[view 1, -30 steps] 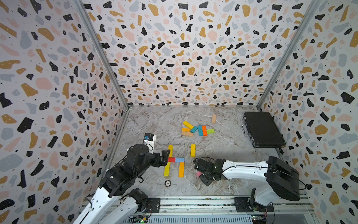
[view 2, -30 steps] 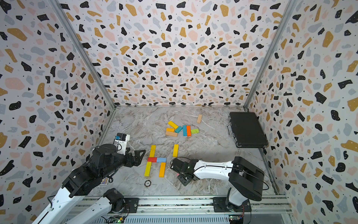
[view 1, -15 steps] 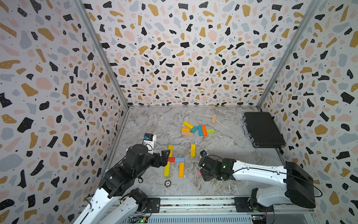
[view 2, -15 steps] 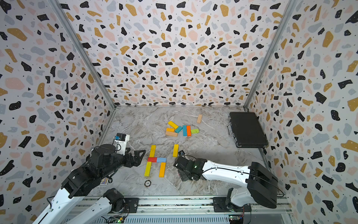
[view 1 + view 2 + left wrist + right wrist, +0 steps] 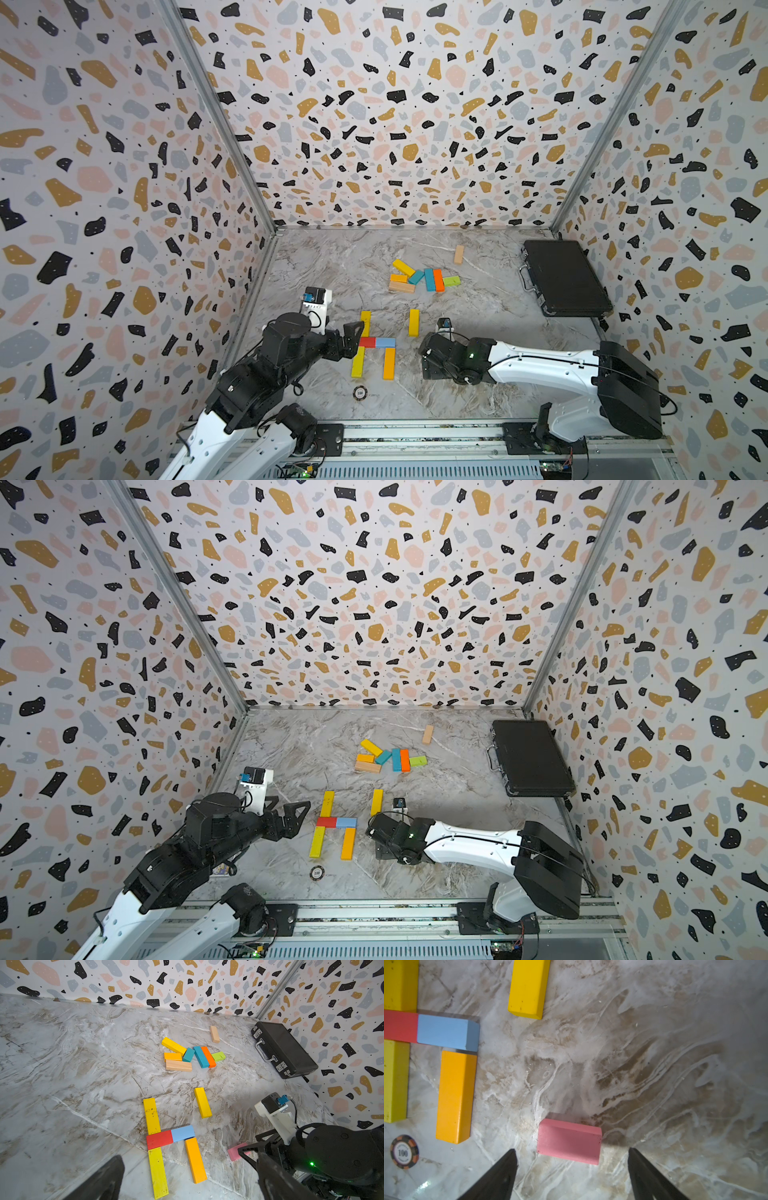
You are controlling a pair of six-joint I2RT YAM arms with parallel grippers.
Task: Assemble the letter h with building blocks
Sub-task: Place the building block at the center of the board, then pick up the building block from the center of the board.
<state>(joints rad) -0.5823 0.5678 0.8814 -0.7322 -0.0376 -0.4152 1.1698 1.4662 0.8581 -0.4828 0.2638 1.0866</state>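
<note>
Building blocks lie flat as a figure in both top views: a yellow block (image 5: pixel 365 323), a red (image 5: pixel 367 342) and a blue one (image 5: pixel 385 342) across, then a yellow (image 5: pixel 358 361) and an orange block (image 5: pixel 389 363) below. A lone yellow block (image 5: pixel 414 322) lies to the right. A pink block (image 5: pixel 569 1142) rests on the table just ahead of my right gripper (image 5: pixel 572 1149), which is open and clear of the block. It shows partly in the left wrist view as the pink block (image 5: pixel 233 1152). My left gripper (image 5: pixel 353 336) stands open beside the figure, holding nothing.
Several loose blocks (image 5: pixel 424 278) lie in a heap further back, and a wooden block (image 5: pixel 459 254) lies alone behind them. A black case (image 5: pixel 563 278) sits at the right wall. A round disc (image 5: pixel 360 392) lies near the front edge.
My right gripper's jaws have spread apart, and the pink block now lies free on the table. The right arm's rear part has swung. The left arm has moved only slightly.
</note>
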